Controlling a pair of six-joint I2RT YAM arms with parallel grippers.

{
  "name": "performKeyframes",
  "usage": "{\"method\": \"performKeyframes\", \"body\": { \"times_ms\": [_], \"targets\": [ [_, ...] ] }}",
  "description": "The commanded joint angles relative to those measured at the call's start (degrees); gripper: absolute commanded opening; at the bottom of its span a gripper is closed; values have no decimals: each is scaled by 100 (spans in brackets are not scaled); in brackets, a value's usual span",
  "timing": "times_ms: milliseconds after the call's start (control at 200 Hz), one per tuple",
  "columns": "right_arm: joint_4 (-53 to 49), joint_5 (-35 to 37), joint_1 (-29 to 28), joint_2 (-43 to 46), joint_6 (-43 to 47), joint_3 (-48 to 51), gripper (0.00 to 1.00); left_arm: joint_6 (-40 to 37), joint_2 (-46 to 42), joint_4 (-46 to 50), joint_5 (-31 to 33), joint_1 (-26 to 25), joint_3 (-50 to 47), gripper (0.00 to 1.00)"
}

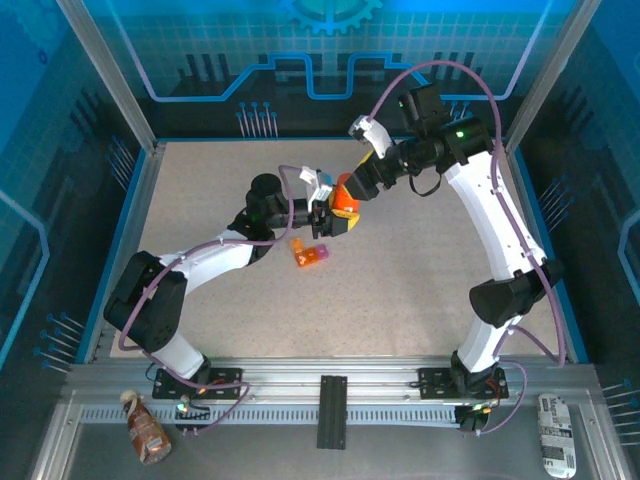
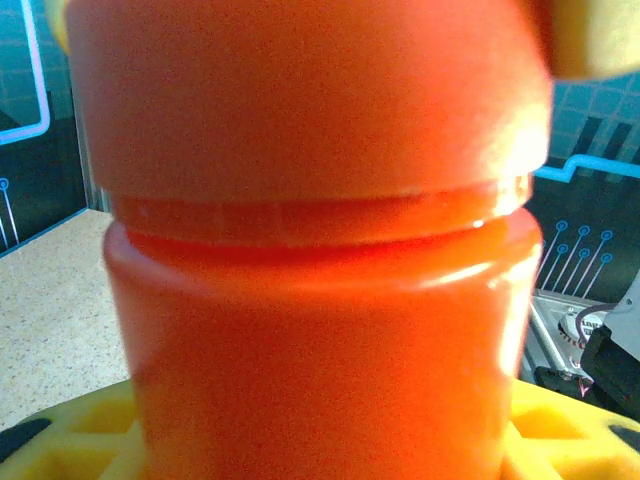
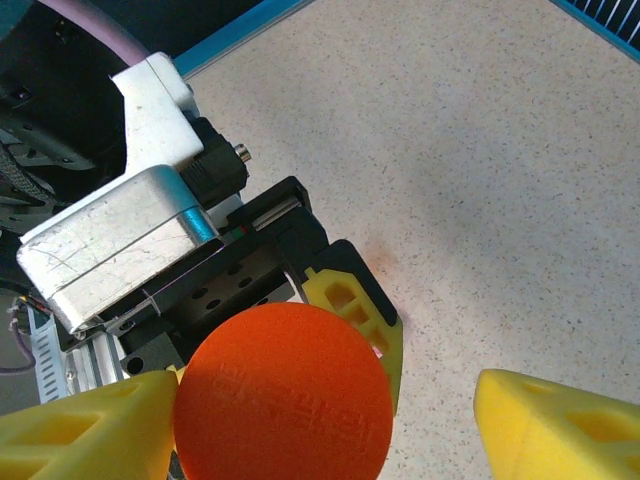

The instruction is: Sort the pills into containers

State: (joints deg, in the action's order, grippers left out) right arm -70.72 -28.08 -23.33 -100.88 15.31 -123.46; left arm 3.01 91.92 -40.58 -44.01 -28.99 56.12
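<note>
Two grippers share one bottle. Nearest, the compartmented pill box (image 1: 310, 253) lies on the table (image 1: 420, 290), untouched. Just beyond it, the left gripper (image 1: 328, 220) clamps the orange bottle (image 2: 320, 300). Farthest, the right gripper (image 3: 325, 395) straddles the cap (image 3: 283, 400), jaws apart, one finger touching. This looks like the opening step, and the next move calls for squeezing and twisting the cap off.

Speckled beige table (image 1: 420, 290), blue circuit-patterned walls (image 1: 330, 50) around. On the near grey ledge (image 1: 430, 455): brown bottle (image 1: 146, 430) lying left, white packet (image 1: 556, 448) right, black bracket (image 1: 331, 410) between.
</note>
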Motion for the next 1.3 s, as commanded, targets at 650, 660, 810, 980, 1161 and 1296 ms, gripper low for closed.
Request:
{"method": "performKeyframes", "body": {
  "times_ms": [650,660,810,980,1161,1296],
  "targets": [
    [981,766,-398,401,-1447,1326,44,-68,-152,-299,-59,-18,154,0],
    [1047,825,-419,424,-1556,1391,44,-71,-149,-301,-54,-14,154,0],
    [2196,1702,-815,870,-3280,2447,44,-60,-131,-350,-11,-18,160,0],
    [2697,1980,-1190,988,-3771,2700,45,-80,-141,-301,-5,-19,137,0],
    [2411,1887,-1026,936,-3567,2207,49,-108,-156,-277,-10,-15,101,0],
    [2493,1322,-517,1229,-3314,2020,66,-108,-157,-275,-32,-14,110,0]
  ]
}}
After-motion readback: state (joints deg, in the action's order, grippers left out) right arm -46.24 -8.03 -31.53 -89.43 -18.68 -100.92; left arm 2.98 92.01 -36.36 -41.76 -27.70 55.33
